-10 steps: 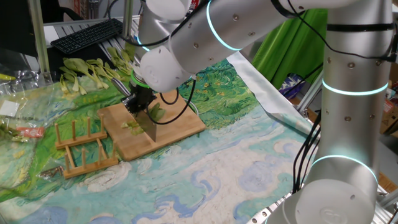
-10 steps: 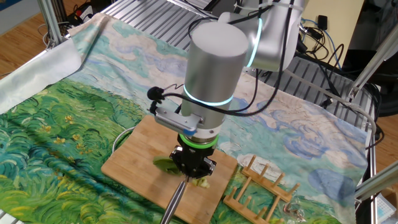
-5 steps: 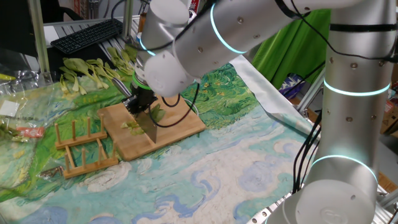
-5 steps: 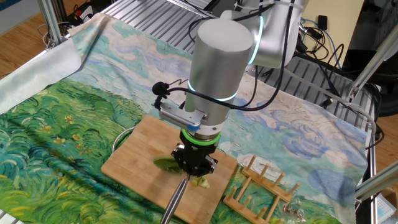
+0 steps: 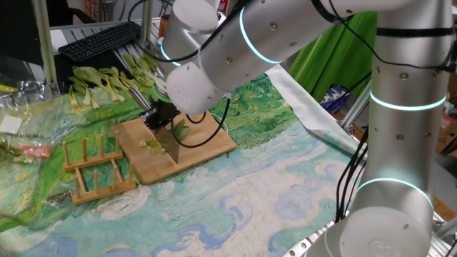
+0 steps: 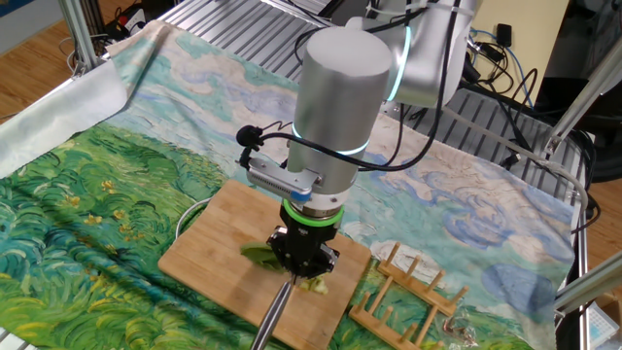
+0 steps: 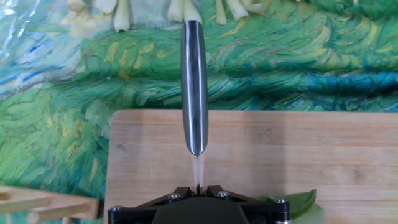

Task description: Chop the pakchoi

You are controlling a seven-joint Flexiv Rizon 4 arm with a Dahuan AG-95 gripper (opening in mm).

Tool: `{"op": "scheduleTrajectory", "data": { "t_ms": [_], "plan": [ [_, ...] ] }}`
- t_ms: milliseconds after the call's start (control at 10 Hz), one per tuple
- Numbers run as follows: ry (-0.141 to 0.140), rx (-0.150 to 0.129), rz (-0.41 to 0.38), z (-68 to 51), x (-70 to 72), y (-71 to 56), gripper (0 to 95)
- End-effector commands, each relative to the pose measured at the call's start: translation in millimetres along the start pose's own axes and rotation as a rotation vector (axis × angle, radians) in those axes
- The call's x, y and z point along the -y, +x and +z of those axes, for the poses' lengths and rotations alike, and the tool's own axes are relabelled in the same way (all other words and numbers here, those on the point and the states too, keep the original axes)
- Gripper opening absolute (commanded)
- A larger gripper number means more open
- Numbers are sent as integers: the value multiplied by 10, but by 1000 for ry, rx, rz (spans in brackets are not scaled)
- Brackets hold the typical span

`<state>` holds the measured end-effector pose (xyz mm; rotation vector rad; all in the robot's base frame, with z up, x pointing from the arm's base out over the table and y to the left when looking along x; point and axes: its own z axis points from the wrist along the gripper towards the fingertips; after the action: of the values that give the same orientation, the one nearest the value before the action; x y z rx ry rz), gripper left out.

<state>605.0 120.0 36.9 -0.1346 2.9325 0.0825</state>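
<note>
My gripper [image 5: 161, 118] is shut on a knife, low over the wooden cutting board [image 5: 207, 146]. The knife's blade [image 5: 171, 147] stands on edge on the board. A dark green pakchoi leaf [image 5: 181, 130] lies behind the blade, with pale cut pieces [image 5: 150, 144] in front of it. From the other side, the gripper [image 6: 303, 255] hides most of the pakchoi; the leaf [image 6: 258, 256] and some pieces [image 6: 313, 284] show beside it. The hand view has the gripper [image 7: 197, 186] clamped on the thin blade, the steel handle [image 7: 194, 87] pointing away, and a leaf tip [image 7: 301, 202].
A wooden dish rack [image 5: 93, 168] stands just left of the board, also visible as the rack [image 6: 403, 292]. Many whole pakchoi stalks [image 5: 107, 82] lie at the back left near a keyboard [image 5: 100, 39]. A painted cloth [image 6: 87, 214] covers the table.
The arm's wrist has swung a little to the right. The gripper and the knife stay at the same spot on the board.
</note>
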Motion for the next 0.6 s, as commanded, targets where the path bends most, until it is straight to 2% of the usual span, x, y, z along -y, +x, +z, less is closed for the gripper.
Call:
{"op": "scheduleTrajectory", "data": {
  "t_ms": [100,200,300,600],
  "plan": [
    [12,7,3,16,11,-3,0],
    [12,4,4,11,7,4,0],
    [13,12,6,9,6,1,0],
    [13,2,12,13,-3,-35,0]
  ]
}}
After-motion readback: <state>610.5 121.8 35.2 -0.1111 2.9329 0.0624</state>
